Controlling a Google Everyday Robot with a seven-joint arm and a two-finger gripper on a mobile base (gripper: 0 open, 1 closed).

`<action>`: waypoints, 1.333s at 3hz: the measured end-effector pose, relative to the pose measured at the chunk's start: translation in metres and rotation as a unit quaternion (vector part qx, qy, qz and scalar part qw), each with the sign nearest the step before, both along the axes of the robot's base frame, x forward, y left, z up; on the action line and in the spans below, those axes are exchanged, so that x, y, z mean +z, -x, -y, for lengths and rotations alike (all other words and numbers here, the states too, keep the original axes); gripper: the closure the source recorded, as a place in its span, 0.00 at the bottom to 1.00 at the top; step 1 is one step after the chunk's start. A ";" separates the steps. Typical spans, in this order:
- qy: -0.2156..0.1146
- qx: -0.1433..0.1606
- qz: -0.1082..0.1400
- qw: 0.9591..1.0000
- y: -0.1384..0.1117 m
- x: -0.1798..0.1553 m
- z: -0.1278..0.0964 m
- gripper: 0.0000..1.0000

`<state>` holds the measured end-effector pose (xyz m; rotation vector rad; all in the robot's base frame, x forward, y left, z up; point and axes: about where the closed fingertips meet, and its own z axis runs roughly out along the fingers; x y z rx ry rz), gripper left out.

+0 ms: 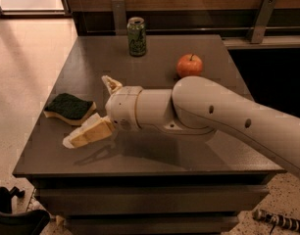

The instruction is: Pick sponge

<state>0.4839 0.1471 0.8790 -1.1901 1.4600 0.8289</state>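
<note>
The sponge, pale yellow foam with a dark green top, lies flat near the left edge of the dark table. My gripper is open just to the right of the sponge, low over the table. One pale yellow finger reaches forward in front of the sponge's near side. The other finger sits behind the sponge's far right corner. Neither finger visibly touches the sponge. The white arm comes in from the right.
A green drink can stands at the back of the table. A red apple sits at the back right, behind the arm. The table's left edge is close to the sponge, with pale floor beyond.
</note>
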 end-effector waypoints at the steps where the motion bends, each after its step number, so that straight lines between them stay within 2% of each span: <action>1: -0.001 0.008 0.001 1.000 -0.013 -0.021 -0.015 0.00; 3: 0.008 0.022 -0.013 1.000 -0.036 -0.050 -0.039 0.00; 4: 0.005 0.023 -0.030 0.999 -0.038 -0.064 -0.046 0.16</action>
